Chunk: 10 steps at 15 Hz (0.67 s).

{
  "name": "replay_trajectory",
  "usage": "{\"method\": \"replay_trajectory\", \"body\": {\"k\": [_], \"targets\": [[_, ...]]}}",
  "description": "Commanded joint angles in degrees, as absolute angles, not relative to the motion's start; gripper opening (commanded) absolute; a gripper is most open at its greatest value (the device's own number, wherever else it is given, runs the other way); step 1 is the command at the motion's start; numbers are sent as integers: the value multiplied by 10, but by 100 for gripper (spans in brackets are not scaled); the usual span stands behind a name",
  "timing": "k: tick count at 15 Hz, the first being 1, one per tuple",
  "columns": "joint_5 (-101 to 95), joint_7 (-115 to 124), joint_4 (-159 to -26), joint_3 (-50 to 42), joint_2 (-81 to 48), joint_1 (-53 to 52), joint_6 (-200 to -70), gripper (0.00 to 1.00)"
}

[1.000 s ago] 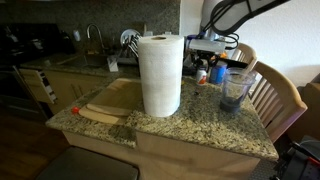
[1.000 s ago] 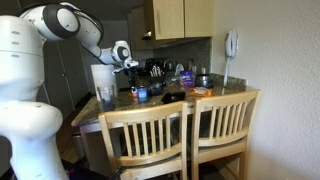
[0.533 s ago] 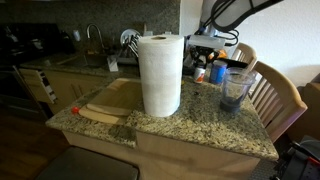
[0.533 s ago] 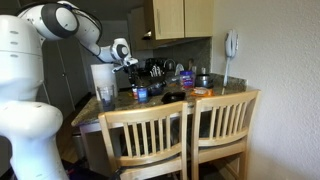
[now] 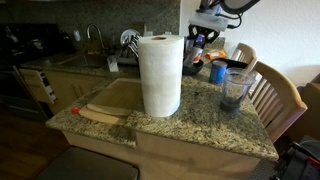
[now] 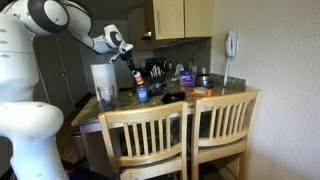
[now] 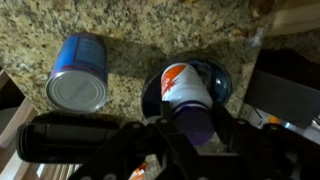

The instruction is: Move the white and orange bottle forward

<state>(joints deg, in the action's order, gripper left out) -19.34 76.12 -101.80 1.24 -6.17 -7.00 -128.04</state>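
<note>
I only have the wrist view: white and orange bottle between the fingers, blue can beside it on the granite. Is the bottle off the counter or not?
Observer: Off it. In an exterior view the white and orange bottle hangs from the gripper clear of the counter, above the level of the blue can.
Operator: Anything tall nearby that I can't see?
Observer: A paper towel roll stands upright on the counter, far taller than the can.
Operator: And at the counter's edge?
Observer: Two wooden chairs stand against one side of it.
</note>
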Motion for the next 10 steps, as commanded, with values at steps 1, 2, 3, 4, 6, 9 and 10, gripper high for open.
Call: {"method": "replay_trajectory", "body": {"k": [1, 2, 3, 4, 6, 9, 10], "targets": [[-230, 757, -1004, 16, 7, -68, -1225, 19], [-207, 712, -990, 22, 23, -64, -1175, 19], [-173, 656, -975, 25, 38, -62, -1130, 19], [-142, 607, -961, 25, 49, -59, -1095, 19], [-95, 535, -932, 22, 61, -56, -1025, 19], [-66, 469, -913, 19, 67, -44, -955, 19], [-62, 452, -911, 19, 66, -41, -939, 19]]}}
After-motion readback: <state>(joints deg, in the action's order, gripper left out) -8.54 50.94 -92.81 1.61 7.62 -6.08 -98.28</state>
